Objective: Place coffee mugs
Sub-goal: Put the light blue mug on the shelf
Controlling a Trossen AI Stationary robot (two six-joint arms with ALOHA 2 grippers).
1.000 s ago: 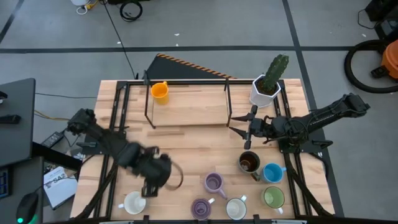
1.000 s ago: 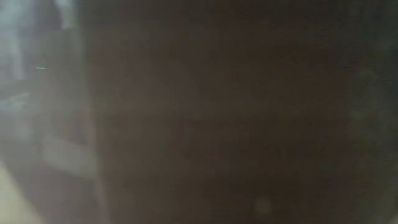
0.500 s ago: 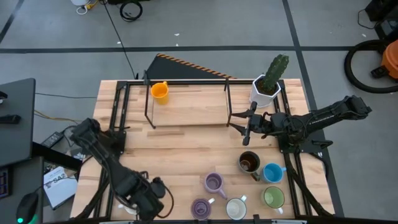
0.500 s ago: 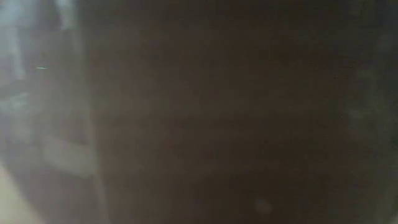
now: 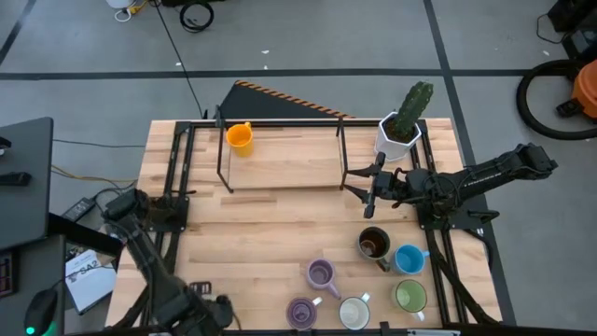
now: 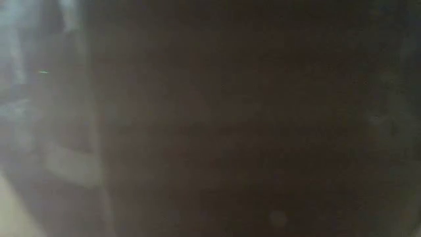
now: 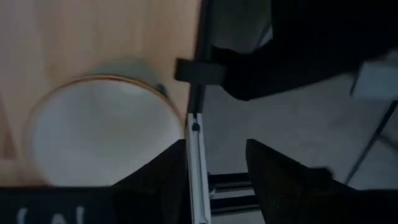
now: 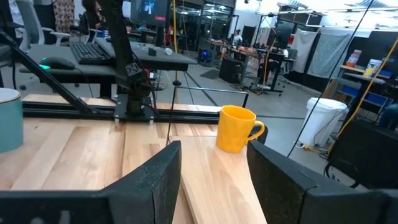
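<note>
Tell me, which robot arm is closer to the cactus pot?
The right. Its end effector hovers just beside the cactus pot, while the left end effector is at the table's opposite near edge.

Pale wood table [image 5: 280,224]; glossy orange mug [image 8: 237,128].

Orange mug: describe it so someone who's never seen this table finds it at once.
Start at the wooden table and go to its far edge, where a thin black wire frame stands. The orange mug sits alone at that frame's far left corner. The other mugs cluster along the near edge; this is the only orange one and has no neighbour close by.
</note>
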